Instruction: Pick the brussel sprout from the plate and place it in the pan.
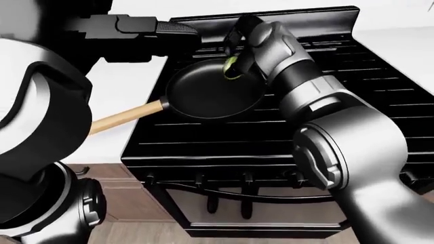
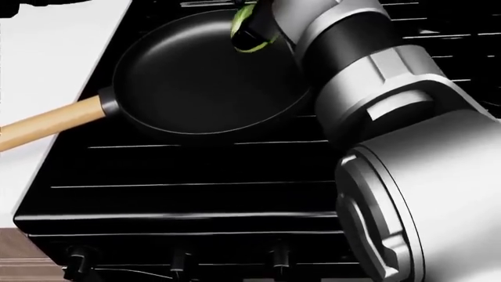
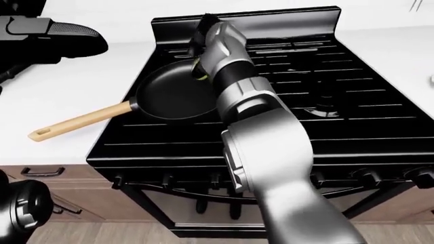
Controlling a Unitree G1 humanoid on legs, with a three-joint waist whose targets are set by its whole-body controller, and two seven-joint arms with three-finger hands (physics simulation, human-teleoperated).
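A black pan (image 1: 210, 94) with a wooden handle (image 1: 122, 118) sits on the black stove (image 1: 271, 137), at its left side. My right hand (image 1: 238, 53) reaches over the pan's upper right rim and is shut on the green brussel sprout (image 1: 232, 66), held just above the pan. The sprout also shows in the head view (image 2: 249, 30) at the top edge. My left hand (image 1: 173, 28) is raised at the top left, above the white counter; its fingers are hard to make out. The plate is not in view.
White counter (image 3: 61, 96) lies left of the stove and more counter (image 3: 400, 51) to its right. The stove's backguard (image 3: 271, 18) rises behind the pan. Knobs (image 3: 217, 179) and oven door handle run along the stove's lower face. My right forearm (image 1: 352, 152) fills the lower right.
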